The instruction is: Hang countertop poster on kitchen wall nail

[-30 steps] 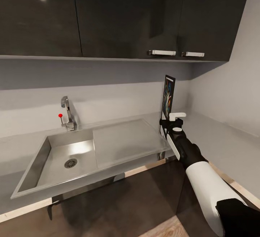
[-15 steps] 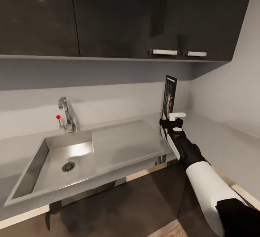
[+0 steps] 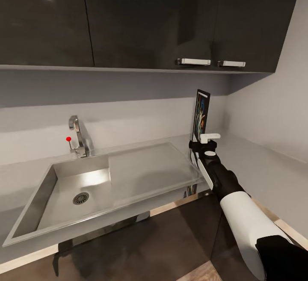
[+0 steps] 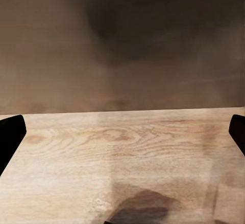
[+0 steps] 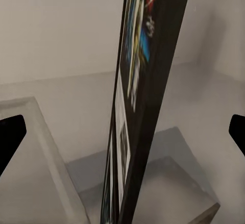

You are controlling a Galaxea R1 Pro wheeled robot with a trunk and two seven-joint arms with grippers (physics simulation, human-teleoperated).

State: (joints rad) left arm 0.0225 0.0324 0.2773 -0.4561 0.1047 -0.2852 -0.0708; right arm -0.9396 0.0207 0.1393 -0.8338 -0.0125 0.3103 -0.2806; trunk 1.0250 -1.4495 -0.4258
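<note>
Right hand [image 3: 207, 144]: open around poster [image 3: 201, 114], which stands upright, centre-right of frame above desk [image 3: 256, 165].
Left hand [image 4: 122, 132]: fingers apart, holding nothing.

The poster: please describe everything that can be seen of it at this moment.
The poster is a thin, flat rectangle with a black frame, a white border and colourful figures on dark blue. It stands upright, nearly edge-on to the head camera, printed face toward the sink. The right claw is at its lower part but open, not gripping it. In the right wrist view its dark edge runs between the claw's fingers. Whether its bottom touches the countertop cannot be told.
</note>
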